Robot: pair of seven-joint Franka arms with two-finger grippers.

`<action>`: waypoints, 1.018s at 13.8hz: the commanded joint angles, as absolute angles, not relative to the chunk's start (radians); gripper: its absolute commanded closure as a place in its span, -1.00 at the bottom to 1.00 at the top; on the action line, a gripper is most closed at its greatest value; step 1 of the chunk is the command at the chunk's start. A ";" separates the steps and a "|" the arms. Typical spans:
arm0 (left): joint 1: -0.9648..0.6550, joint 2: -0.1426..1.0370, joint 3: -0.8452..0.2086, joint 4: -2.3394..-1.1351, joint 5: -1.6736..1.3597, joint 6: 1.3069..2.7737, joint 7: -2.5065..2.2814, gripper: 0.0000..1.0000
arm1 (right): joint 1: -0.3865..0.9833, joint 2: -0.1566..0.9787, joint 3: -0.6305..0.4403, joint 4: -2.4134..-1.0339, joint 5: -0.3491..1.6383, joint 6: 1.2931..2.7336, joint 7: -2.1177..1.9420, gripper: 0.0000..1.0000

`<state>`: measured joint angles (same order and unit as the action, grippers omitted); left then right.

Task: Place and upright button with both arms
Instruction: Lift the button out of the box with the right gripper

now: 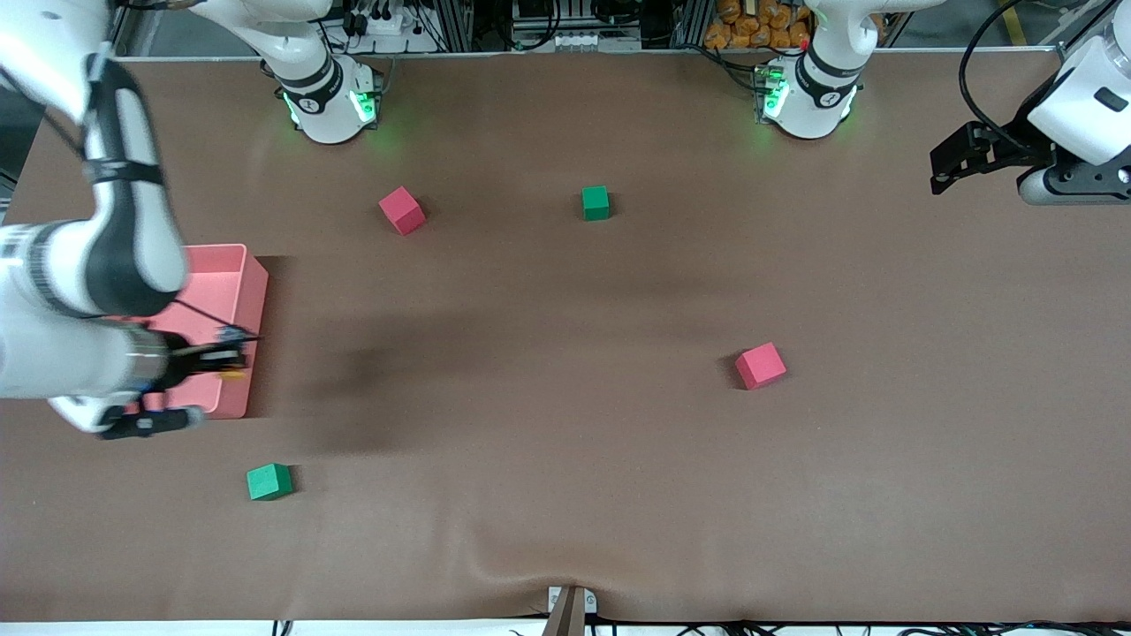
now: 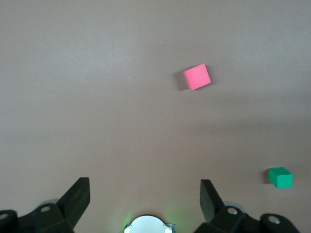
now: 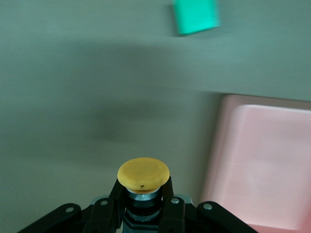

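Nearest the front camera, a green cube (image 1: pixel 269 481) sits on the brown desk (image 1: pixel 565 459) toward the right arm's end, at about seven o'clock from the desk's middle. Just above it in that view stands a pink bin (image 1: pixel 231 291), at about nine o'clock. The right pincer (image 1: pixel 231 360) hangs over the bin's camera-side corner, closed on the button (image 1: pixel 233 374); in the right wrist view the fingers (image 3: pixel 112 206) clamp the black body while the round orange-yellow cap (image 3: pixel 143 174) stands clear of them, with the bin's rim (image 3: pixel 216 145) and a green cube (image 3: pixel 196 16) below. One red cube (image 1: pixel 760 366) lies at about four o'clock; another red cube (image 1: pixel 402 210) and a second green cube (image 1: pixel 595 202) lie toward the bases, at eleven and twelve. The left pincer (image 1: pixel 950 163) waits aloft over the desk at the left arm's end, around two o'clock, its fingers (image 2: pixel 75 199) spread wide with nothing between them.
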<state>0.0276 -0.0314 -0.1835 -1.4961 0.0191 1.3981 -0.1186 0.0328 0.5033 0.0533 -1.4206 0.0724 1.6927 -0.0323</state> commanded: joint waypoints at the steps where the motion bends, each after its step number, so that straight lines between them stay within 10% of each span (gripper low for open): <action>1: 0.029 -0.026 -0.187 -1.482 0.021 1.387 -0.107 -1.00 | 0.182 0.576 0.041 -1.347 0.153 1.747 0.197 1.00; 14: 0.029 -0.023 -0.189 -1.482 0.023 1.390 -0.109 -1.00 | 0.719 0.920 0.040 -1.203 0.209 2.229 0.644 1.00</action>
<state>0.0270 -0.0301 -0.1845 -1.4950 0.0191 1.3981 -0.1180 0.6882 0.8561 0.0539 -1.2865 0.1885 2.2360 0.6086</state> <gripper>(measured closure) 0.000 0.670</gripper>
